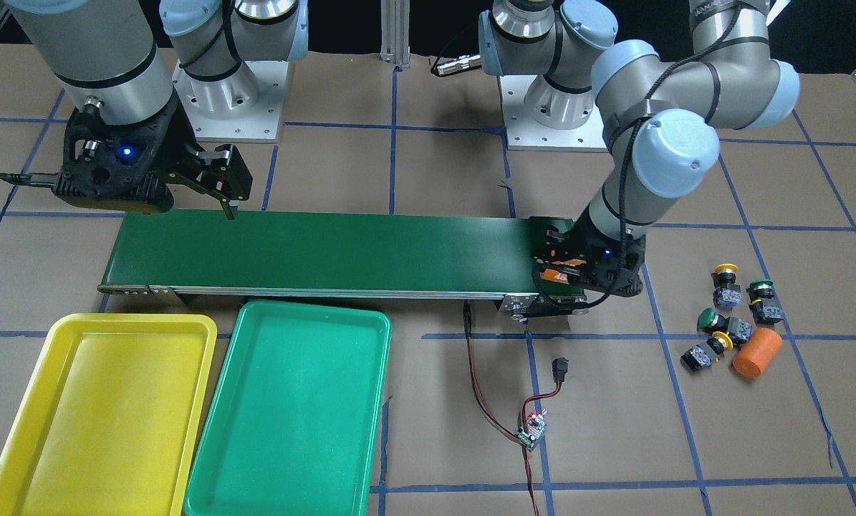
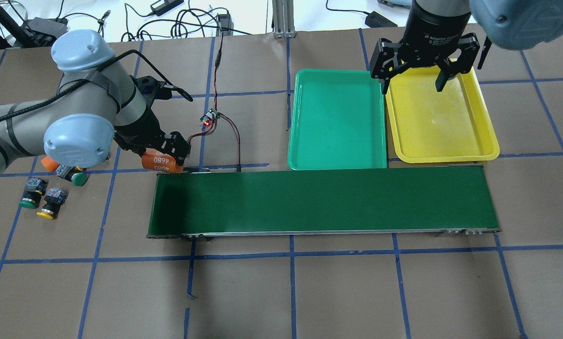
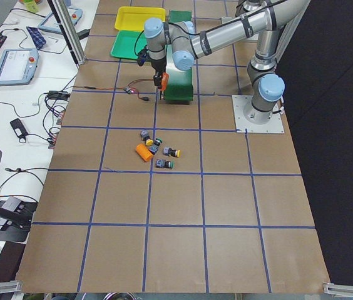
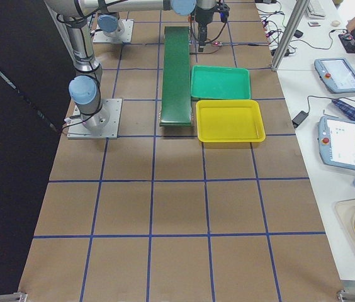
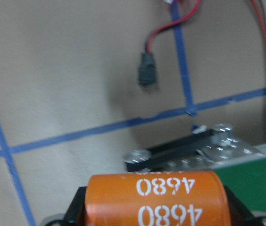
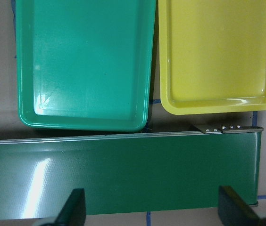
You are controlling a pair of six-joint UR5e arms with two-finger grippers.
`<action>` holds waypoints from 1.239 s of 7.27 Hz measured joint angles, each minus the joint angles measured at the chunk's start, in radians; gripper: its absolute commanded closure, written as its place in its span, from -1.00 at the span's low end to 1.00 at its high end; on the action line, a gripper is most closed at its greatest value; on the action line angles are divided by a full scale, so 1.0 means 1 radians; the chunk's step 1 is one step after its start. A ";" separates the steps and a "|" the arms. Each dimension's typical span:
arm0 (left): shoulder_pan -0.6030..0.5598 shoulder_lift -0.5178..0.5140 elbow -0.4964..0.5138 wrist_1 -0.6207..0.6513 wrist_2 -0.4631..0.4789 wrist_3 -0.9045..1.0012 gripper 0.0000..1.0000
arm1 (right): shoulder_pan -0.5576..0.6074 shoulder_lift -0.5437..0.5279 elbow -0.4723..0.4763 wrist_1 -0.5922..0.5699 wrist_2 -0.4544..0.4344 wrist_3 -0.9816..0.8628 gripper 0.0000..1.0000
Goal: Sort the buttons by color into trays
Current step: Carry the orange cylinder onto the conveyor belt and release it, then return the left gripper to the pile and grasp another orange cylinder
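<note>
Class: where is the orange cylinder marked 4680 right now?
The cylinder sits in the left gripper, at the overhead view's left, just off the conveyor belt's corner.

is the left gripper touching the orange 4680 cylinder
Touching. The left wrist view shows the orange 4680 cylinder wedged between black fingers of the left gripper, one on each side.

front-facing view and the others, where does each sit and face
Front-facing: across table, facing robot; both arms.
Overhead: behind robot, down on conveyor belt; both arms.
Exterior left: table's left end; left arm near.
Exterior right: right end; right arm near.
Left wrist: down past orange cylinder in left claw.
Right wrist: down on green tray, yellow tray; right claw.
Both wrists see the belt.
</note>
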 measured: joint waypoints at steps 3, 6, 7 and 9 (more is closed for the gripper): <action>-0.043 0.028 -0.089 0.010 -0.001 -0.129 -0.87 | 0.000 0.000 0.000 0.000 0.000 0.000 -1.00; -0.053 0.025 -0.087 0.011 -0.002 -0.142 -1.00 | 0.000 0.000 0.000 0.000 0.000 0.000 -1.00; -0.050 0.036 -0.077 0.007 -0.001 -0.137 -1.00 | 0.000 0.000 0.000 0.000 0.000 0.000 -1.00; -0.023 0.036 -0.024 -0.003 0.005 -0.126 -1.00 | 0.000 0.000 0.000 0.000 0.000 0.000 -1.00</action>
